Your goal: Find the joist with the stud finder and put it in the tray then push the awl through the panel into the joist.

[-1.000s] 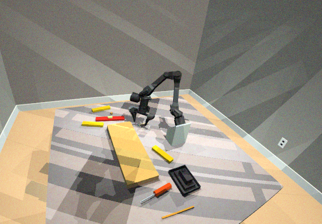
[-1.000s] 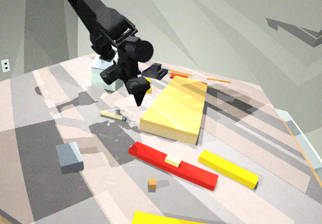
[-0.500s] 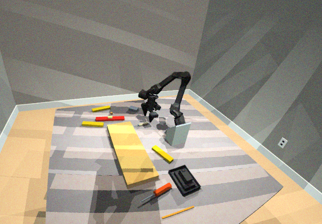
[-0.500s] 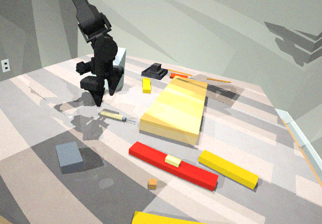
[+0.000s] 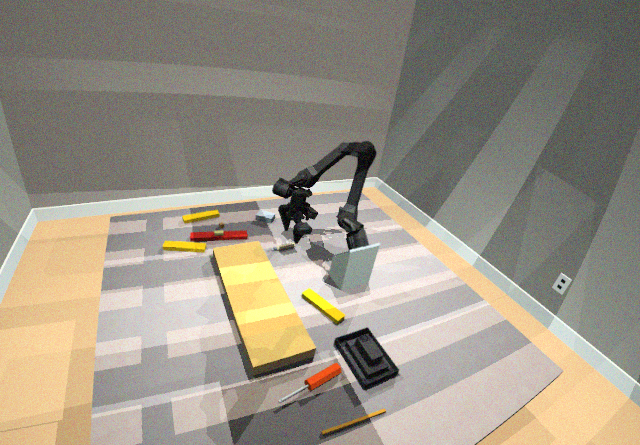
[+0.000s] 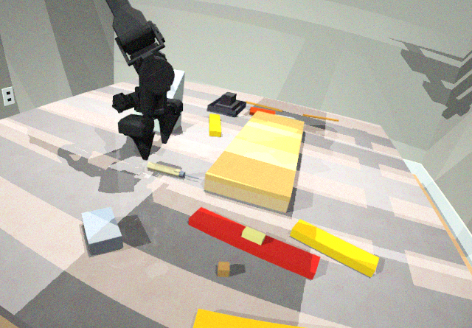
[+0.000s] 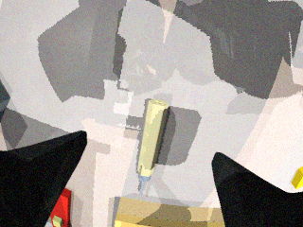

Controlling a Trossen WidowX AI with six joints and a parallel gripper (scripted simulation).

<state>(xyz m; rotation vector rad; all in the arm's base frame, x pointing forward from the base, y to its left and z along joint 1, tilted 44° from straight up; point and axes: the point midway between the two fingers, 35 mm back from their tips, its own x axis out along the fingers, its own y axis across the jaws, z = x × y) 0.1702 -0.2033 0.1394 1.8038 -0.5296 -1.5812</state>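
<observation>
The awl (image 5: 285,247) (image 6: 164,169) (image 7: 152,137) lies on its side, with a pale yellow handle and its thin metal tip toward the near end of the panel. My gripper (image 5: 293,231) (image 6: 155,150) (image 7: 151,149) is open and empty above the awl, which shows between the fingers in the wrist view. The long yellow-tan floor panel (image 5: 258,295) (image 6: 262,145) (image 7: 166,213) lies beside it; the joist is hidden. The dark stud finder (image 5: 368,349) (image 6: 228,97) sits in the black tray (image 5: 382,378).
A red level (image 5: 204,236) (image 6: 225,231) and several yellow bars lie around the panel. A blue-grey block (image 5: 265,216) (image 6: 100,227) lies beyond the awl. An orange screwdriver (image 5: 324,376) and a pencil (image 5: 354,422) lie near the tray. A pale block (image 5: 354,269) stands at the arm's base.
</observation>
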